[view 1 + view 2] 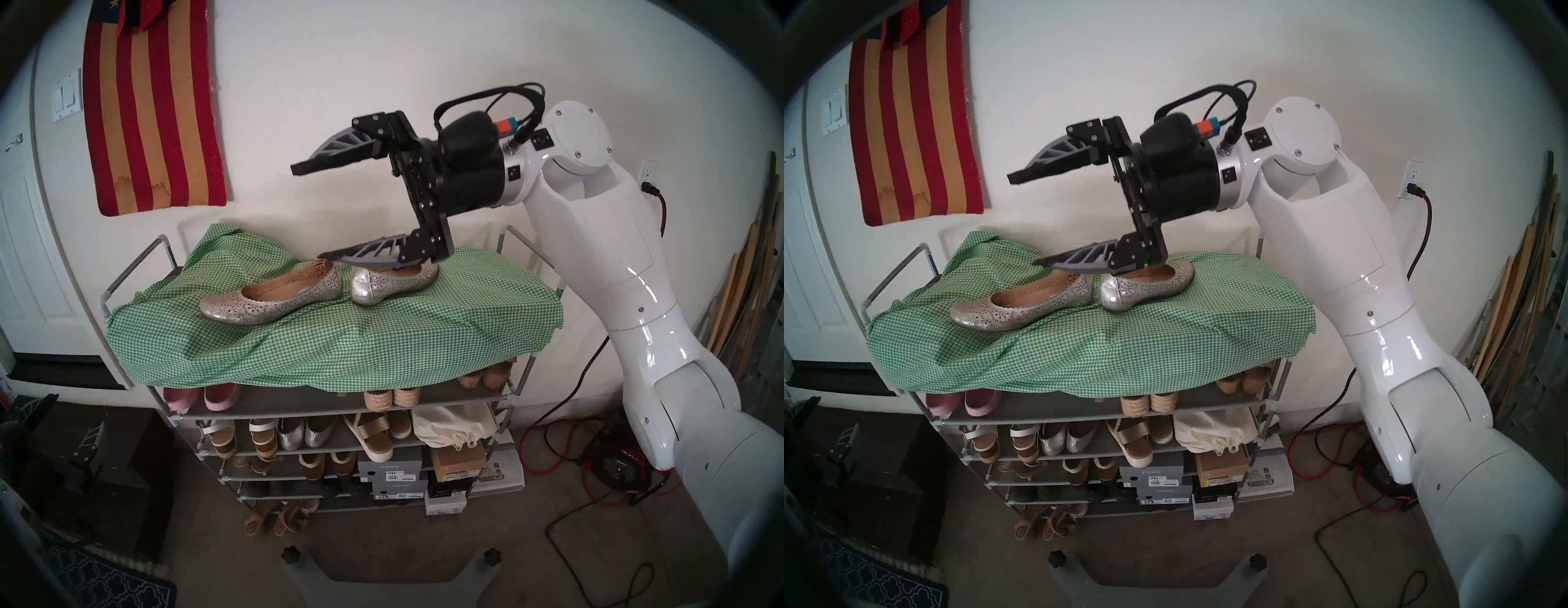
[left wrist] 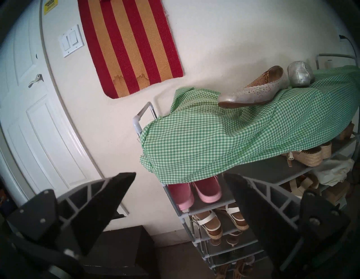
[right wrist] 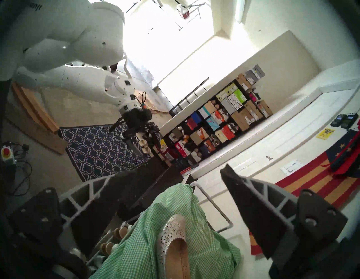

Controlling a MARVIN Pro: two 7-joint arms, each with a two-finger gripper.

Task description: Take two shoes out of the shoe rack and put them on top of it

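Observation:
Two silver-gold perforated flats lie heel to heel on the green gingham cloth [image 1: 382, 339] over the top of the shoe rack [image 1: 164, 250]. The left shoe [image 1: 271, 297] is nearer the front; the right shoe [image 1: 390, 282] is partly under my right gripper [image 1: 310, 211]. That gripper is wide open and empty, with its lower finger just above the right shoe. My left gripper [image 2: 179, 175] is open and empty, low at the rack's left side [image 1: 68, 424]. The left wrist view shows both shoes [image 2: 253, 91] [image 2: 298, 76]. The right wrist view shows one [image 3: 175, 249].
The lower shelves hold pink slip-ons [image 1: 199, 397], plain silver flats [image 1: 303, 433], sandals, wedges and shoe boxes [image 1: 390, 471]. A striped hanging [image 1: 148, 106] is on the wall behind. A door stands at the left. Red cables [image 1: 564, 458] lie on the floor at the right.

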